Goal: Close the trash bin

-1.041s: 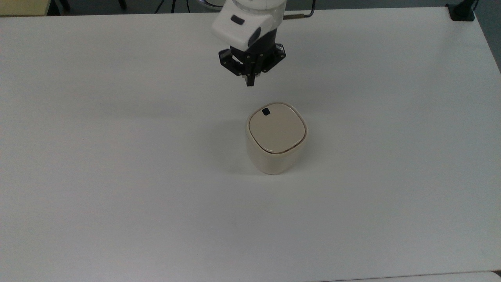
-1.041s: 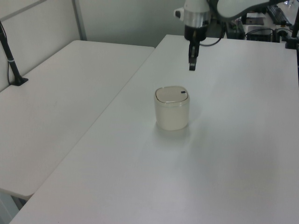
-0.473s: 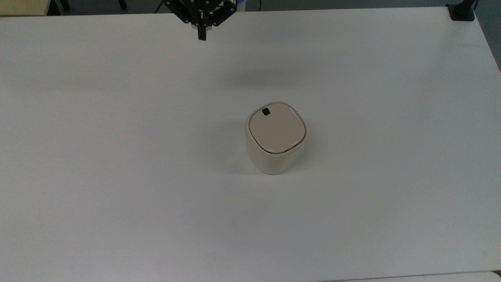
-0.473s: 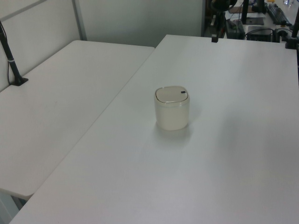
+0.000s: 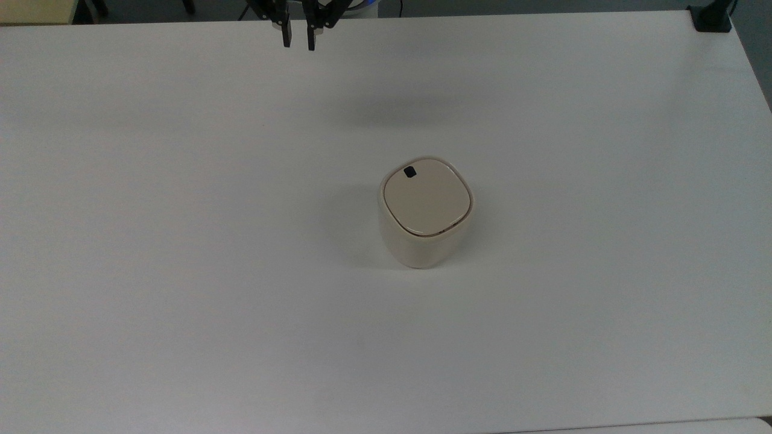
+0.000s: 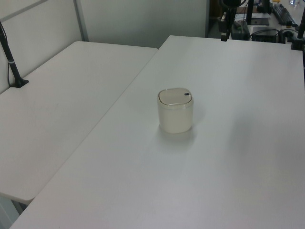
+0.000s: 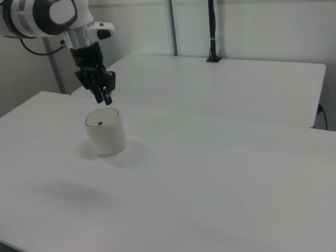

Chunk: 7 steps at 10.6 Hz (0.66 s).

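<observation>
The cream trash bin (image 5: pixel 427 211) stands upright near the middle of the white table (image 5: pixel 181 241). Its flat lid lies level on the rim, and the small black mark (image 5: pixel 410 172) is on the lid's far corner. The bin also appears in the left view (image 6: pixel 175 110) and the right view (image 7: pixel 105 131). My gripper (image 5: pixel 298 42) hangs at the top view's upper edge, well away from the bin and raised off the table. It is open, with a gap between its two black fingers and nothing held. The gripper is also seen in the right view (image 7: pixel 103 97) and the left view (image 6: pixel 223 33).
A second white table (image 6: pixel 57 95) adjoins on the left view's left, with a black clamped post (image 6: pixel 12 62) on it. A black clamp (image 5: pixel 711 18) sits at the table's far corner on the top view's right. Desks with equipment (image 6: pixel 267 24) lie beyond the far edge.
The gripper has lifted and drawn back from just behind the bin to the top view's upper edge. Its fingers, shut before, have parted. The bin has not moved.
</observation>
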Tool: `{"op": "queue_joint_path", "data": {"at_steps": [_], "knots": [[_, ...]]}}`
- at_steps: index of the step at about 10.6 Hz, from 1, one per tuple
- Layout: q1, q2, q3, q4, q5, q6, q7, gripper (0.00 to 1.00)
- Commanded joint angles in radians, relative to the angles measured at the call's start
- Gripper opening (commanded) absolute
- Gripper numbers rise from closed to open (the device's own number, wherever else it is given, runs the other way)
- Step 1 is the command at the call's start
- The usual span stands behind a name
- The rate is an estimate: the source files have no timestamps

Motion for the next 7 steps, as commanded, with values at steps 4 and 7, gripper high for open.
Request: {"op": "queue_joint_path", "data": {"at_steps": [4, 7], "knots": [[0.002, -0.022, 0.008, -0.033, -0.013, -0.006, -0.013, 1.0], [0.002, -0.02, 0.008, -0.031, -0.013, -0.005, -0.013, 1.0]]}}
